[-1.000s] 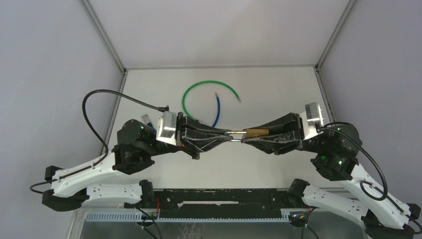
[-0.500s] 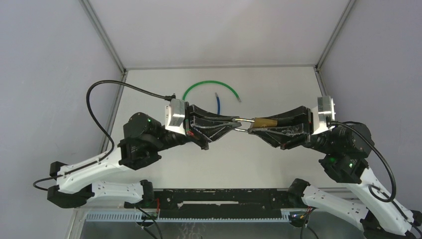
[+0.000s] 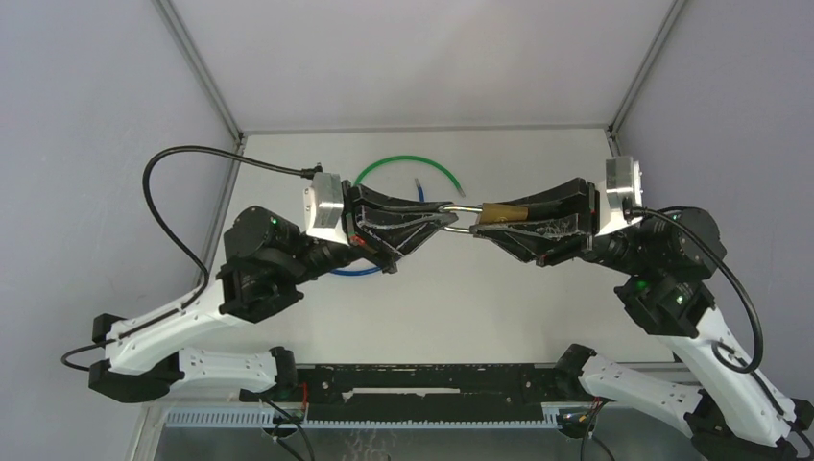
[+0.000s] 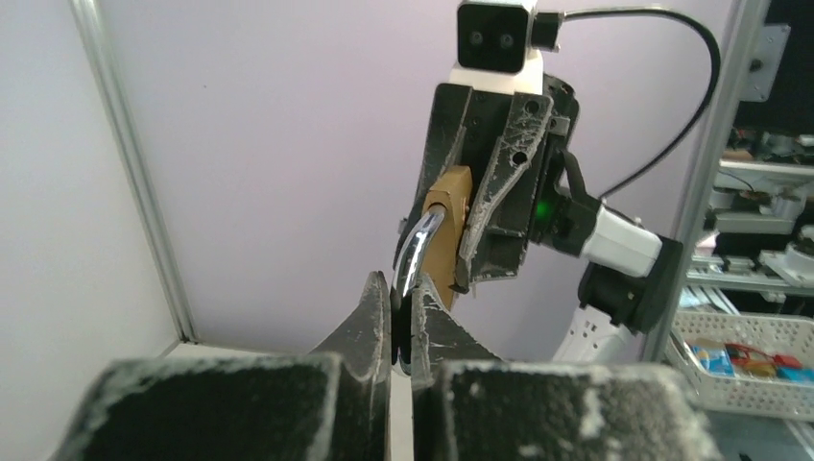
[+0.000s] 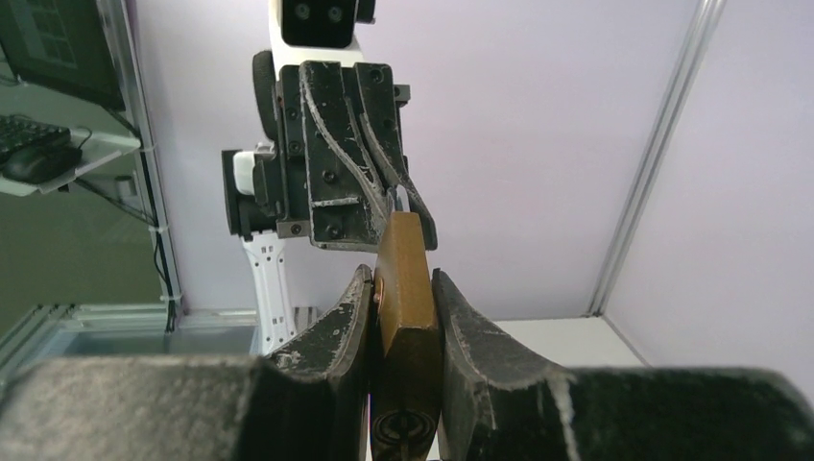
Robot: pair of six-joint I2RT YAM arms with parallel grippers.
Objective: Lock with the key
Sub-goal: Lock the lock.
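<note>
Both arms are raised off the table [image 3: 538, 317] and meet nose to nose above its middle, and the padlock [image 5: 403, 279] hangs in the air between them.

The right arm rises from its base at the near right edge, folds at the elbow and turns its wrist inward, so its forearm lies roughly level and points left at the padlock. The right gripper [image 3: 486, 219] is clamped on the brass body. In the right wrist view one finger [image 5: 341, 322] presses each broad face, and the body stands out beyond the fingertips towards the other arm.

The left arm mirrors it. It climbs from the near left edge, bends at the elbow and reaches right, with its wrist level and aimed at the padlock. The left gripper [image 3: 447, 217] is closed tight, its two fingertips pinched on the silver shackle [image 4: 415, 252]. In the left wrist view the shackle curves up out of those fingertips and into the top of the brass body. The two grippers are just apart, joined only by the padlock and its shackle; whether the shackle is pushed home in the body cannot be told.

On the table beyond the padlock, on the far side from the arm bases, a green cable [image 3: 403, 161] lies in an open arc. A blue cable [image 3: 420, 197] lies inside that arc and passes under the left gripper
</note>
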